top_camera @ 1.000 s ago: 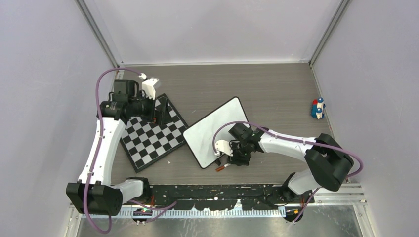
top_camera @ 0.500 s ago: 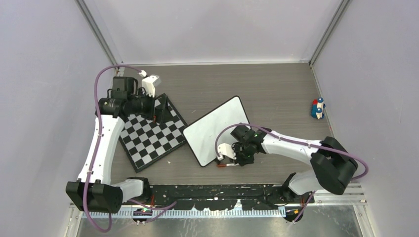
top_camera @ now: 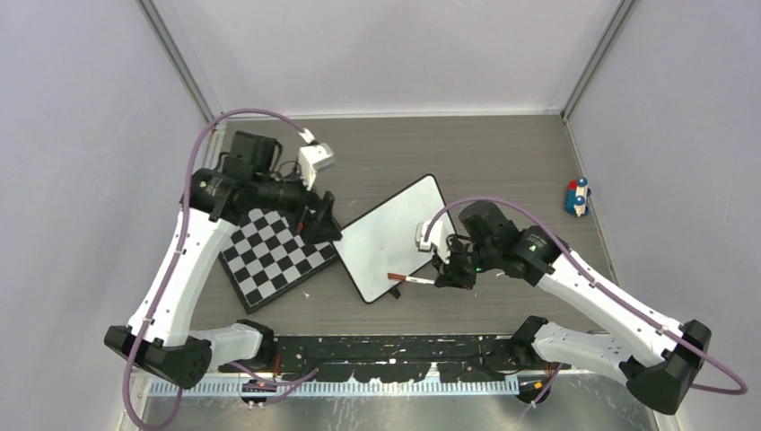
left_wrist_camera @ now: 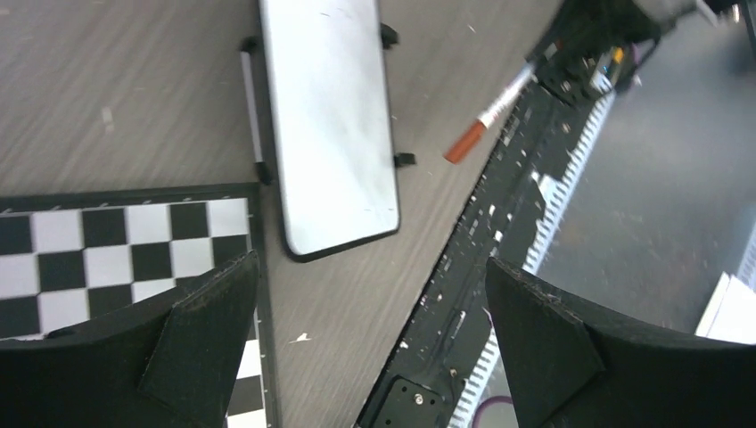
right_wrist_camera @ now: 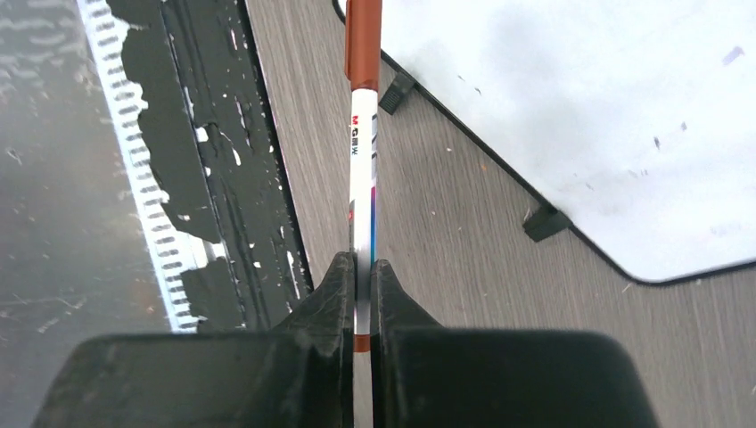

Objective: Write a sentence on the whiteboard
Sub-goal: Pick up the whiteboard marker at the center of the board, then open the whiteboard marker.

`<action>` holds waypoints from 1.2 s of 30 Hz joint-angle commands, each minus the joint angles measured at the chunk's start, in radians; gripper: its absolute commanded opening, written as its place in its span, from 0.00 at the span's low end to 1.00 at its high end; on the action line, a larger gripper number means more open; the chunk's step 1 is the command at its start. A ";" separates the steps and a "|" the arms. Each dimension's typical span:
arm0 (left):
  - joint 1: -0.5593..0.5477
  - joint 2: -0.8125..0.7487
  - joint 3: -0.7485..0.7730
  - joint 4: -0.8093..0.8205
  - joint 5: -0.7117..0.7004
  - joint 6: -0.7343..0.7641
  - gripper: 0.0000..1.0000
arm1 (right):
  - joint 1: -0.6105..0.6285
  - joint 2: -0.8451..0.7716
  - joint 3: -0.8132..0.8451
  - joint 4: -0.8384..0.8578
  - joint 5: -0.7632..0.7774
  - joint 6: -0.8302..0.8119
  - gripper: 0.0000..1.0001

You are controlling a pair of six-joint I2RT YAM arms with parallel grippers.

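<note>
Your right tool (right_wrist_camera: 361, 276) is clenched on a brown-capped marker (right_wrist_camera: 363, 169), whose cap reaches over the near edge of the whiteboard (top_camera: 390, 235), which lies slanted mid-desk. Your left tool (top_camera: 320, 220) hangs spread wide where the whiteboard's left corner meets the checkerboard (top_camera: 269, 256).

— Top camera's fixed high at the near side, looking down on the whole table (top_camera: 502, 153).
— And the wrist ones?
— Left looks down from well up; right sits close along the marker (right_wrist_camera: 364, 169). All three share the near edge of the whiteboard (top_camera: 388, 238) and that marker.
</note>
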State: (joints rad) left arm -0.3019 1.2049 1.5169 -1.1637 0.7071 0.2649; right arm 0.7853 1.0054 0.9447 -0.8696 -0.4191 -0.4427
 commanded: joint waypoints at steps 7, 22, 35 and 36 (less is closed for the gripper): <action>-0.283 0.116 0.003 -0.025 -0.024 0.097 0.96 | -0.191 0.028 0.116 -0.084 -0.293 0.179 0.00; -0.524 0.269 0.023 -0.084 0.125 0.217 0.77 | -0.198 0.058 0.210 -0.108 -0.479 0.218 0.00; -0.544 0.296 0.046 -0.084 0.166 0.215 0.00 | -0.200 0.048 0.223 -0.093 -0.487 0.242 0.08; -0.543 0.288 0.040 -0.087 0.156 0.222 0.00 | -0.201 0.048 0.225 -0.079 -0.469 0.260 0.16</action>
State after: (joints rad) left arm -0.8433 1.5307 1.5387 -1.2446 0.8532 0.4606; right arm 0.5915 1.0714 1.1465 -0.9997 -0.8917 -0.2321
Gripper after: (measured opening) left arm 0.097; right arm 0.077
